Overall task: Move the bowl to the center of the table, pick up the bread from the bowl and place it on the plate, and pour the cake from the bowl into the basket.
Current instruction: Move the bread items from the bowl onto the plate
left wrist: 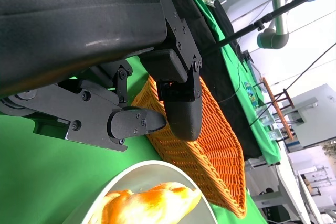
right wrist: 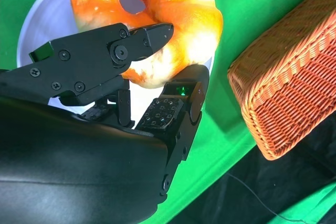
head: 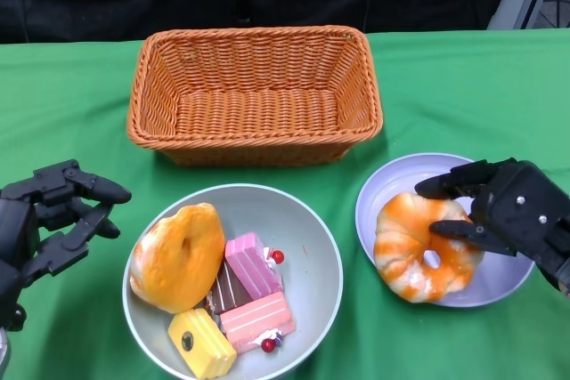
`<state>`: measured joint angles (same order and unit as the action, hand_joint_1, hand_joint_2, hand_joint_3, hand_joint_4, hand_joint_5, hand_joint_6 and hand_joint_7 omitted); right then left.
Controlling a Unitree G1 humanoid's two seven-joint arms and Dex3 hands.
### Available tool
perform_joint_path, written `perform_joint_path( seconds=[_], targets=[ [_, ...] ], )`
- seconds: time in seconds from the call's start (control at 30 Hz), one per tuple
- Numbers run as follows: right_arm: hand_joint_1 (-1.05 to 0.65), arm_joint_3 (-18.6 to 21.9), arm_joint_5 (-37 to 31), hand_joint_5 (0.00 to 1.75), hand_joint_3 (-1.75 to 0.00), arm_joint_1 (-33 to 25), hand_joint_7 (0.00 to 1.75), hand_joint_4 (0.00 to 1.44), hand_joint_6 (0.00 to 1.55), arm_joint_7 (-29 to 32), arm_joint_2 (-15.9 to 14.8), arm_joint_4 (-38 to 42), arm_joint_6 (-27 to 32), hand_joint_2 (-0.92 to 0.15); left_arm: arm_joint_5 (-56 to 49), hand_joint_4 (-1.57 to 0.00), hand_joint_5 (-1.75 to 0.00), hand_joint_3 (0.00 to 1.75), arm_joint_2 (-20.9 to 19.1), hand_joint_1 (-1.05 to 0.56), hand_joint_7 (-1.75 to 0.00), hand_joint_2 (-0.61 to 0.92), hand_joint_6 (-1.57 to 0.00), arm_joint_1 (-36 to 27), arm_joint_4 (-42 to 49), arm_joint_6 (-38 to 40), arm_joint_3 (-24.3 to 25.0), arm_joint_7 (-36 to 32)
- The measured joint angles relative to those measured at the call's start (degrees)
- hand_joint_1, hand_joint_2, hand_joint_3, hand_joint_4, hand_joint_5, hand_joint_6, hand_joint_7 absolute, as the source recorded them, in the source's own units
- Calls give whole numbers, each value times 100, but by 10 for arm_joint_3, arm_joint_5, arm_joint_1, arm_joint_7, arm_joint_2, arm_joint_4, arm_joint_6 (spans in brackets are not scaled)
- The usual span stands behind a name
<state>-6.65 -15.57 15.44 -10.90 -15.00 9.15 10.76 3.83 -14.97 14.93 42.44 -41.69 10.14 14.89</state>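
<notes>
On the plate: one ring-shaped bread [head: 421, 255] already lies on the plate [head: 401, 180], which sits just right of the bowl [head: 307, 220].
Right hand: my right hand [head: 499, 211] has fingertips touching the bread; I cannot tell whether I am grasping it or have let go.
Bowl: near the table's middle, in front of the basket [head: 254, 91], holding a second bread [head: 176, 255] and the cake pieces [head: 254, 295].
Left hand: my left hand [head: 49, 220] is released, fingers apart, just left of the bowl.
Left to do: I judge that bread and the pouring remain.
Views: my right wrist view shows fingers [right wrist: 152, 35] against the bread; my left wrist view shows the basket.
</notes>
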Motion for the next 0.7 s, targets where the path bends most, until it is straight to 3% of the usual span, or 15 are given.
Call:
perform_joint_path(
  seconds=[0.07, 0.1, 0.17, 0.27, 0.47, 0.7],
  targets=[
    [-11, -3, -8, 99, -13, 0, 11, 61, 93, 7, 0, -1, 0, -92, 0, -83, -122, 45, 0, -8, -93, 86, -85, 0, 0, 0, 0, 0],
    [-12, -4, -13, 85, -12, 0, 7, 62, 89, 8, 0, -3, 3, -92, 0, -83, -122, 45, 0, -8, -93, 86, -85, 0, 0, 0, 0, 0],
    [-15, -13, -37, 40, -10, -1, 2, 61, 73, 10, -5, -18, 15, -92, 0, -82, -121, 45, 0, -9, -93, 86, -85, 0, 0, 0, 0, 0],
    [-17, -28, -70, 17, -7, -2, 0, 52, 54, 10, -17, -41, 24, -92, 0, -83, -121, 45, 0, -11, -93, 85, -85, 0, 1, 0, 0, 0],
    [-21, -53, -112, 5, -7, -11, 0, 37, 31, 4, -36, -70, 33, -92, 0, -84, -123, 45, 0, -10, -93, 86, -85, 0, 2, 0, 0, 0],
    [-23, -75, -142, 0, -5, -14, 0, 23, 26, -36, -54, -96, 68, -92, 0, -84, -124, 45, 0, -11, -94, 85, -85, 0, 4, 0, 0, 0]
  ],
)
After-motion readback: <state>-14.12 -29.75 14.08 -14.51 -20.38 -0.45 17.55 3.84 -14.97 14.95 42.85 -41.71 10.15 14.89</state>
